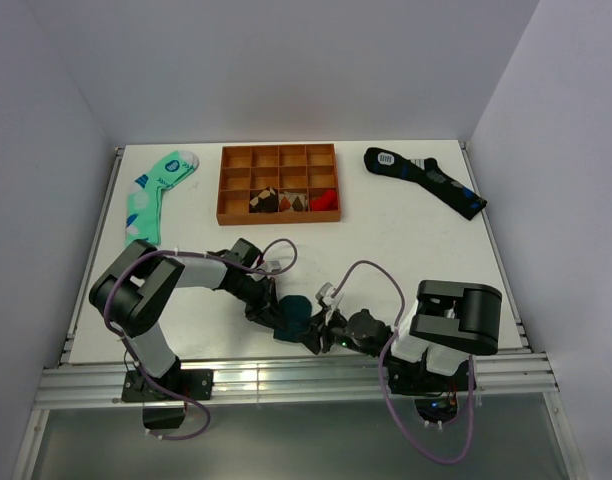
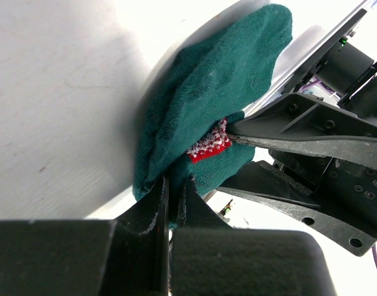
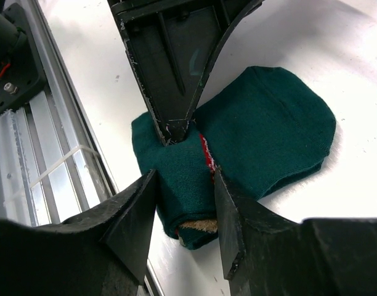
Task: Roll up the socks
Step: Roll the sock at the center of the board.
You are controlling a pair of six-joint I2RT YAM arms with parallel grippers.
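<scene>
White table (image 1: 386,250), near edge, centre: the socks (image 1: 294,318) lie bunched, partly rolled. Left gripper (image 2: 176,185) pinches the fabric edge; right gripper (image 3: 185,179) closes on the rolled end from the right.

Count from the overhead view: 2 arms, left arm (image 1: 151,285) and right arm (image 1: 456,318). 2 pincers, one per arm: left pincer (image 2: 175,188), right pincer (image 3: 184,179). Teal socks (image 3: 268,123): 1 folded bundle, can't tell how many socks are in it. Loose socks: 2, namely 1 mint-green sock (image 1: 156,190) and 1 black sock (image 1: 426,178). Orange tray (image 1: 278,217): 1, with 12 compartments in a 4 by 3 grid, 3 of them loaded with one rolled sock bundle each. Counter (image 1: 406,250): 1.
</scene>
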